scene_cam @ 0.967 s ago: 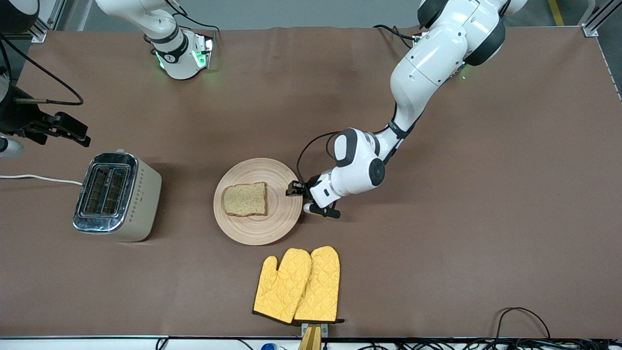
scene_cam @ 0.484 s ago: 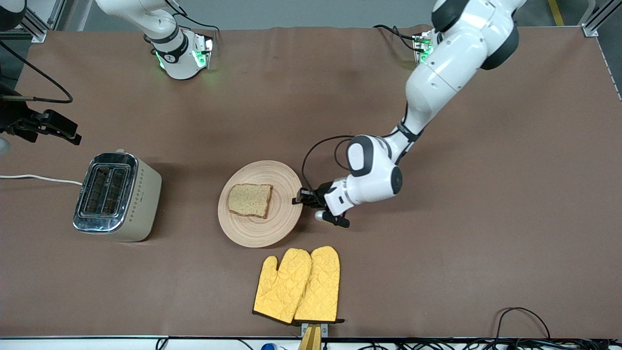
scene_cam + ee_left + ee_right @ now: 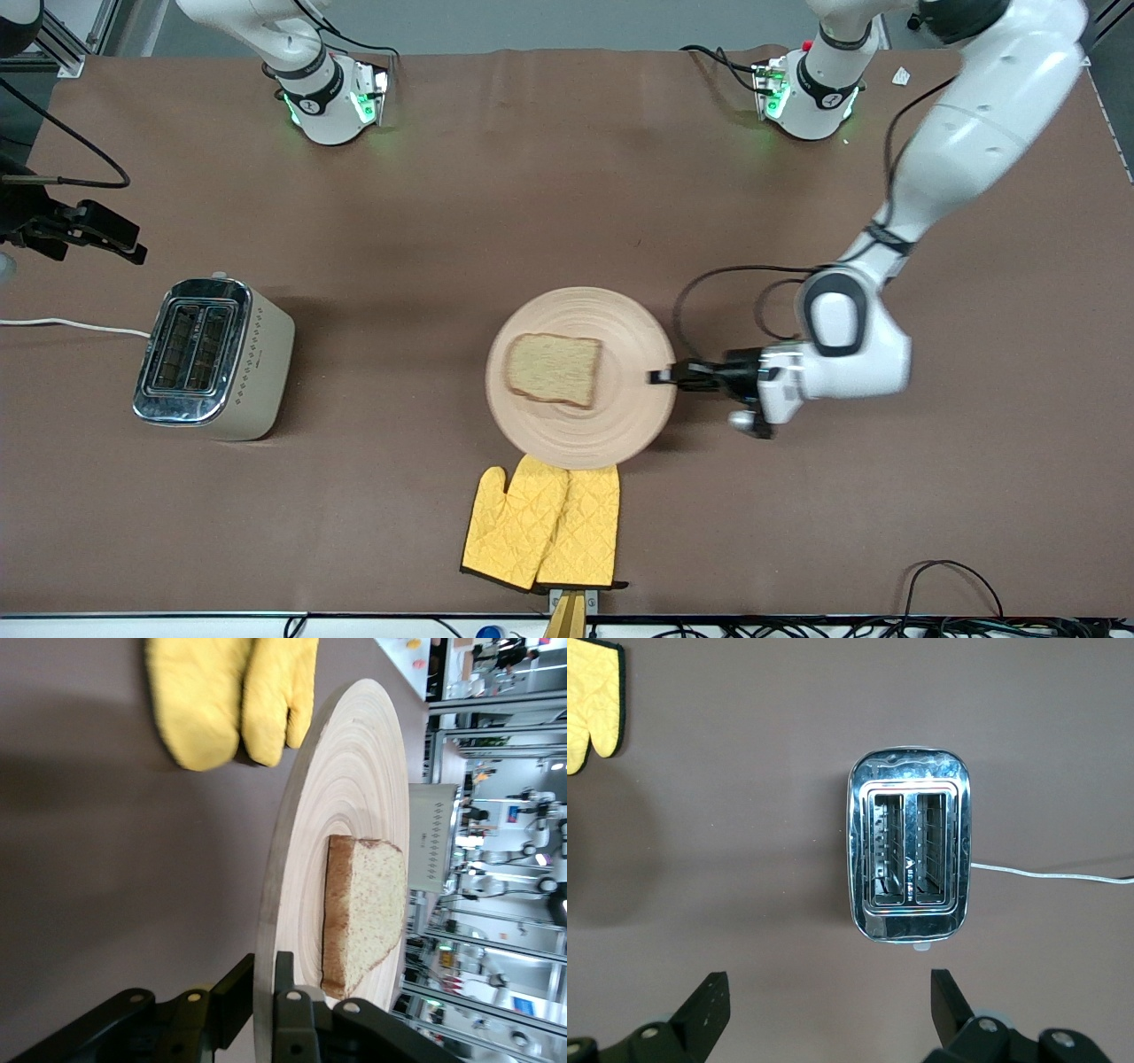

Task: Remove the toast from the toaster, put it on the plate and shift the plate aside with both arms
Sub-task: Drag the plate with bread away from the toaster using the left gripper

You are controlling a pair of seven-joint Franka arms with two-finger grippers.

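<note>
The round wooden plate is in the middle of the table with the toast lying on it. My left gripper is shut on the plate's rim at the side toward the left arm's end. In the left wrist view the fingers pinch the rim from both faces, and the toast lies just past them. The plate casts a shadow and its edge covers the mitt tips. My right gripper is open and empty, up over the table by the toaster, fingers wide apart.
The chrome toaster with two empty slots stands at the right arm's end, its white cord running off the table. Two yellow oven mitts lie nearer the front camera than the plate. They also show in the left wrist view.
My left gripper has carried the plate with the toast toward the left arm's end, and its edge now overlaps the mitt tips. The right gripper drew back a little earlier, then stayed still.
</note>
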